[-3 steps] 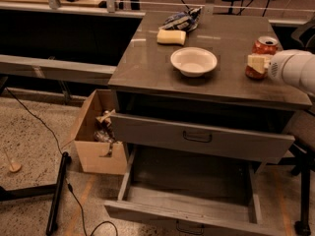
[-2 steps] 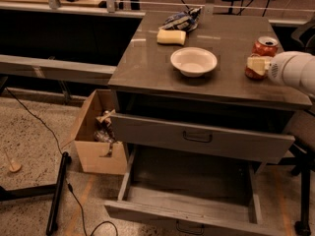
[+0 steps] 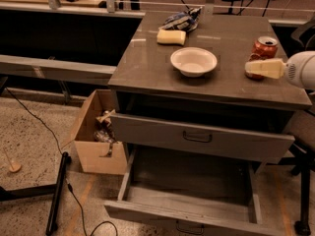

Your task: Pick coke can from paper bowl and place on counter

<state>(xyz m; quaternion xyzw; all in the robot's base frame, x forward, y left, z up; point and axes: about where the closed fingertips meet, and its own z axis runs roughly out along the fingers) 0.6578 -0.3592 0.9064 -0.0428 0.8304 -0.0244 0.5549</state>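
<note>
Coke can [image 3: 265,45] upright on the counter [image 3: 147,70], close to the right edge, silver top with its dark opening facing up. Outside the paper bowl [image 3: 193,61], well to the right of it and apart from it. Gripper [image 3: 256,68] reaching in level from the right side of the view, cream-coloured, lying across the lower part of the can and hiding that part. Touching the can or only in front of it: cannot tell. Open, closed or clasping the can: cannot tell either. White rounded arm [image 3: 302,69] behind the gripper, cut off at the right edge.

Bowl upright near the middle of the counter, white, with a wide rim. Behind it and a little to the left, a yellow sponge [image 3: 171,37] lying flat. Beyond the sponge, near the back edge, a crumpled packet [image 3: 182,19].

Under the counter, an upper drawer [image 3: 202,136] with a dark handle, pulled slightly out. Below that, a bottom drawer [image 3: 189,193] pulled far out.

Left of the cabinet, an open cardboard box [image 3: 91,149] on the speckled floor, with small items inside. Near it, a black cable [image 3: 39,122] trailing across the floor.
</note>
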